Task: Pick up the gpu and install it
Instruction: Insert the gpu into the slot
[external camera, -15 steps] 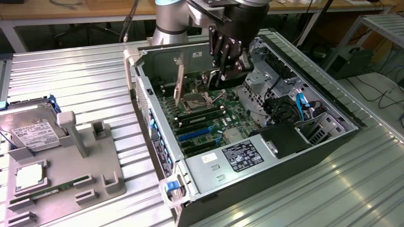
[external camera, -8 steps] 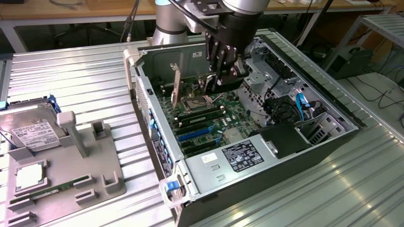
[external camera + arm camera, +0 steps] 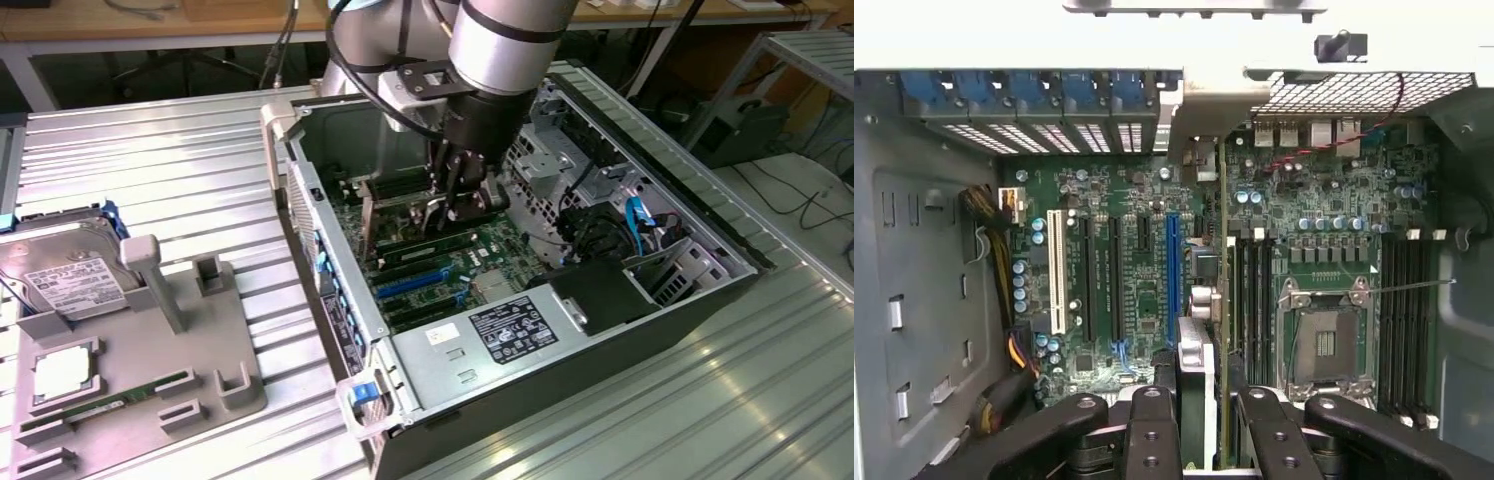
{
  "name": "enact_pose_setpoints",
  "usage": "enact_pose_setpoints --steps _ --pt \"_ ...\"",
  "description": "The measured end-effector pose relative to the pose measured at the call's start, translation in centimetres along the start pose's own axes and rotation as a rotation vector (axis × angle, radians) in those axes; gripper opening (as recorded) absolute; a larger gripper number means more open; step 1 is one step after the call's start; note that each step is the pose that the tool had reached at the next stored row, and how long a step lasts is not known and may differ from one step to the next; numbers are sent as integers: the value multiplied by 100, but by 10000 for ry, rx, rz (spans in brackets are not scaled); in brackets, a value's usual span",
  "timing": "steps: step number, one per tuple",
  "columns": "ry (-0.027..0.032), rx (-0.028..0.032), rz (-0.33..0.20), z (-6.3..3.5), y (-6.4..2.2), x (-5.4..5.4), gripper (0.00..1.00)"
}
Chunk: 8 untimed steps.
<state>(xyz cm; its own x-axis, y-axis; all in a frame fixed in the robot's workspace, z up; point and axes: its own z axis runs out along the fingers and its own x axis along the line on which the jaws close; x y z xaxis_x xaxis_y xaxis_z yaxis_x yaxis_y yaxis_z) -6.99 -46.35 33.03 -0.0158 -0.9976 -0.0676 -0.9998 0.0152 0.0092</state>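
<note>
My jaws are pinching the gpu [image 3: 1197, 365] on edge over the motherboard [image 3: 1124, 300], its lower edge running just beside the blue slot [image 3: 1172, 270], with the case [image 3: 315, 200] walls standing well apart from it.

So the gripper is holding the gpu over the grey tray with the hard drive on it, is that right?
Not quite. The gripper does hold the gpu, but not over the grey tray with the hard drive on it. It holds it inside the open computer case, above the motherboard. The exterior view shows this.
</note>
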Motion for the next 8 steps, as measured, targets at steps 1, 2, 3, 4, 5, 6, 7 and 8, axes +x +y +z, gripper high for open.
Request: enact_pose_setpoints --steps 1,2,3,4,5,6,7,8 --pt "0 0 1 58 10 5 28" --pt "0 1 3 136 24 10 28" --pt "0 0 1 205 44 40 28" --pt "0 -4 2 334 43 51 28" --pt "0 -25 3 532 41 65 28" --pt "2 -35 4 628 40 71 28" --pt "2 -39 4 652 40 73 28" --pt "0 -40 3 666 39 74 28"
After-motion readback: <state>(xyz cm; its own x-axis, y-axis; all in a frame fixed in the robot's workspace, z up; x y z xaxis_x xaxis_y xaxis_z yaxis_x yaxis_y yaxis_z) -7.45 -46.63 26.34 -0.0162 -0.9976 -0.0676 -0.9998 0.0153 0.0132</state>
